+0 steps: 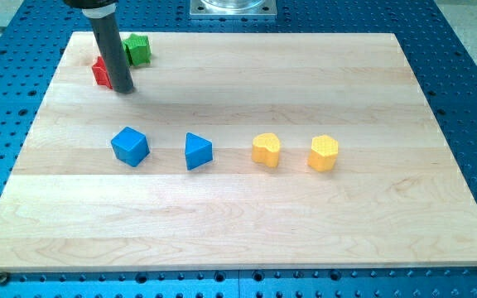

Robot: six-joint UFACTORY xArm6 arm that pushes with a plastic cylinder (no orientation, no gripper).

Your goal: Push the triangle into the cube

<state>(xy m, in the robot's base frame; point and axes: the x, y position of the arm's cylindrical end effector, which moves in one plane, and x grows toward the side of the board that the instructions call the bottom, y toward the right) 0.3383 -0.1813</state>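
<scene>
The blue triangle (pixel 197 151) lies flat on the wooden board, left of its centre, one point aimed toward the view's right. The blue cube (pixel 130 146) sits near it on the view's left, turned slightly askew, with bare wood showing between the two.

Triangle (pixel 197 151) lies just right of cube (pixel 130 146), apart.

— What's hidden?
— The rod (pixel 111 45) covers part of the red block (pixel 99 73); shape unclear.
— Anything else?
— Green block (pixel 139 50) partly covered too; the rod's top is cropped.
</scene>
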